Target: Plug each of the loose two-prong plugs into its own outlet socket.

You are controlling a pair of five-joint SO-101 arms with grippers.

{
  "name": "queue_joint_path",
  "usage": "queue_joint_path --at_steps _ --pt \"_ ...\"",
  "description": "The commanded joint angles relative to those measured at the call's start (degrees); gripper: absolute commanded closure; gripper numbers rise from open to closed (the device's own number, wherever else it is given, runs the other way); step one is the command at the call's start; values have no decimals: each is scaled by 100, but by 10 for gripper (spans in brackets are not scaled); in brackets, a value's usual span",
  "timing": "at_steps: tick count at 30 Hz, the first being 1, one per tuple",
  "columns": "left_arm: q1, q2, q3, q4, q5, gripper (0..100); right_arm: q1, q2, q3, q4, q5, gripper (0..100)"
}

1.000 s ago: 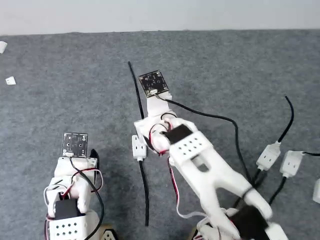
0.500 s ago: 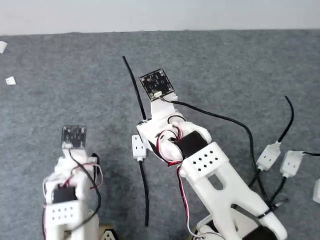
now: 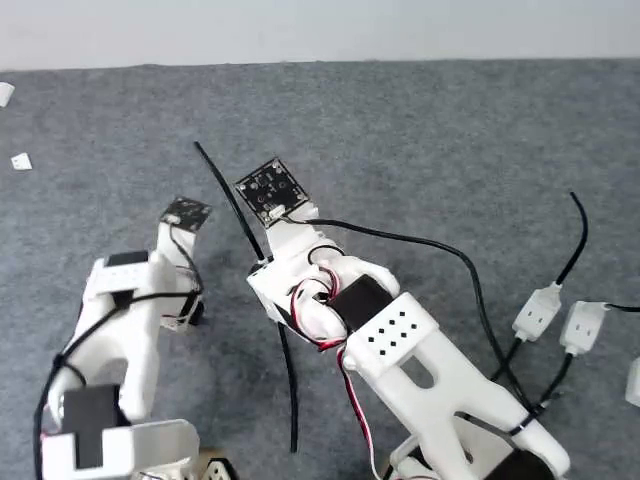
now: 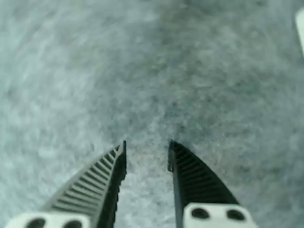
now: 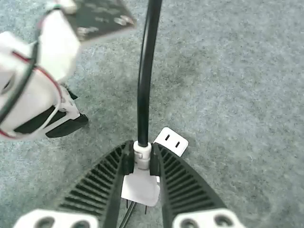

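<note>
My right gripper [image 5: 141,145] is shut on a white two-prong plug [image 5: 140,186], whose black cable [image 5: 146,71] runs away from the fingers. Just past the fingertips a white outlet socket [image 5: 171,141] lies on the grey carpet, its two slots facing up. In the high view the same cable [image 3: 225,195] sticks out beyond the right arm [image 3: 390,340] near the table's middle. My left gripper [image 4: 146,147] hangs open over bare carpet with nothing between its fingers, close beside the right arm's wrist. The left arm [image 3: 125,320] stands at the front left.
Two more white outlet sockets lie at the right: [image 3: 537,312], [image 3: 582,327] and one at the edge [image 3: 634,380], all with black leads. Another black cable [image 3: 290,390] trails toward the front. Small white scraps [image 3: 20,160] lie at the far left.
The right arm has swung left with the plug, and the cable's free end went left with it. The left arm has come down and turned toward the right arm.
</note>
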Motion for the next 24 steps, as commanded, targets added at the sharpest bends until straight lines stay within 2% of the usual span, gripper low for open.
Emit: queue_joint_path --at_steps 1,4,7,17,20,24 --pt "264 211 -163 334 -624 862 -84 -189 -18 -110 79 991" --pt "422 211 -163 360 -774 862 -251 -163 79 -163 62 991" --pt "554 202 -163 492 -1248 862 -365 -136 132 -233 44 991" --pt "791 149 -119 607 -1996 867 -330 -154 369 -470 9 991" --pt "853 -290 286 492 -2198 867 -321 -180 369 -462 -141 991" --pt "1002 -1292 1191 -79 -2215 867 -233 -189 343 -347 -167 991"
